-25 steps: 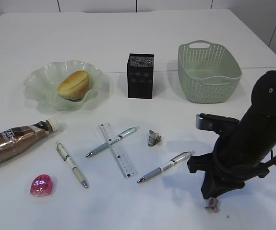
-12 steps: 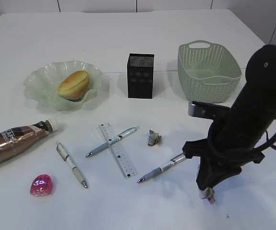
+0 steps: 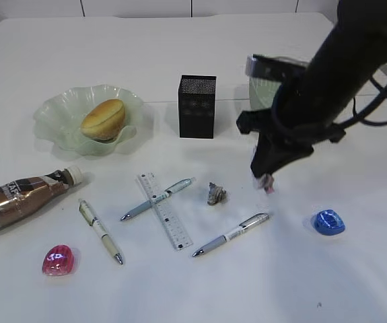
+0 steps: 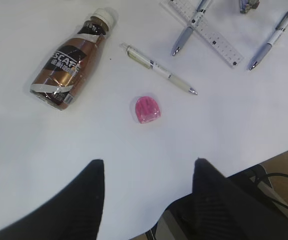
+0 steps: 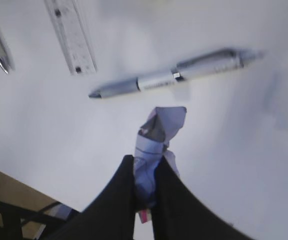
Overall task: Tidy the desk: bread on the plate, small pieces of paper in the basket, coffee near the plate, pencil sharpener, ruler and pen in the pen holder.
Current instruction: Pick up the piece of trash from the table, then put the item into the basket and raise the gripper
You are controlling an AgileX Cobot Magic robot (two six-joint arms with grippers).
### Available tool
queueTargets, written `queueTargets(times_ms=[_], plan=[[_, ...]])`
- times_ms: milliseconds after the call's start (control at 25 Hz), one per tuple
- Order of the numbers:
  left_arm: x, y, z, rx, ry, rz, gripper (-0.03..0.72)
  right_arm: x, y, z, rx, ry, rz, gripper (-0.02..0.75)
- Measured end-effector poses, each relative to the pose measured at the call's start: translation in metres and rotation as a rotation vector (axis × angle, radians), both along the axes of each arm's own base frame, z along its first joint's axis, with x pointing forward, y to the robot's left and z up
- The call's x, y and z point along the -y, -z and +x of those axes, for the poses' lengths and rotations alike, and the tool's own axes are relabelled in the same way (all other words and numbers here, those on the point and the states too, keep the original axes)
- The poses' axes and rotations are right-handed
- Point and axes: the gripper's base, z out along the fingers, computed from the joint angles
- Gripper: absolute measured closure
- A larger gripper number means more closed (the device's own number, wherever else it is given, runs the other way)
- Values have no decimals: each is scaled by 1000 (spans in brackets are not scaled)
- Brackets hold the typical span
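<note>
My right gripper (image 3: 266,180) hangs above the desk (image 3: 200,289), shut on a crumpled piece of paper (image 5: 156,135). Another paper scrap (image 3: 215,194) lies on the desk to its left. The arm hides most of the basket (image 3: 262,93). The bread (image 3: 103,118) rests in the plate (image 3: 55,114), and the coffee (image 3: 21,198) lies on its side in front of it. The ruler (image 3: 164,210) lies under a pen (image 3: 157,198); two more pens (image 3: 100,231) (image 3: 231,234) lie nearby. A pink pencil sharpener (image 4: 148,109) sits ahead of my open left gripper (image 4: 148,162). The pen holder (image 3: 197,106) stands upright.
A blue pencil sharpener (image 3: 328,222) sits at the front right of the desk. In the left wrist view the desk's front edge (image 4: 264,162) runs close beside the left gripper, with floor and cables below it.
My right gripper has risen from the front right of the desk with the paper piece and moved back and left toward the basket. The blue sharpener has come into view.
</note>
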Motion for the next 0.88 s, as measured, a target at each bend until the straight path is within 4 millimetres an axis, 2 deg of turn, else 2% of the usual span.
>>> queueTargets(times_ms=[80,160,200,240,320,360,440,480,680,800,880], plan=[[0,0,0,0,0,0,295,0,-5,3,19,0,1,659],[0,0,0,0,0,0,298,1,-41,23,169,1,-37,659],[0,0,0,0,0,0,298,1,-46,25,189,5,-50,659],[0,0,0,0,0,0,298,3,-59,31,245,23,-76,659],[0,0,0,0,0,0,299,3,-62,33,258,30,-77,659],[0,0,0,0,0,0,299,7,-83,43,363,58,-114,659],[0,0,0,0,0,0,299,8,-91,46,406,71,-129,659],[0,0,0,0,0,0,299,10,-101,53,469,89,-143,659],[0,0,0,-3,1,-6,300,13,-106,67,559,123,-189,659],[1,0,0,-4,0,-8,300,17,-96,82,597,160,-232,659],[1,0,0,-4,-2,-9,306,18,-94,84,597,166,-235,659]])
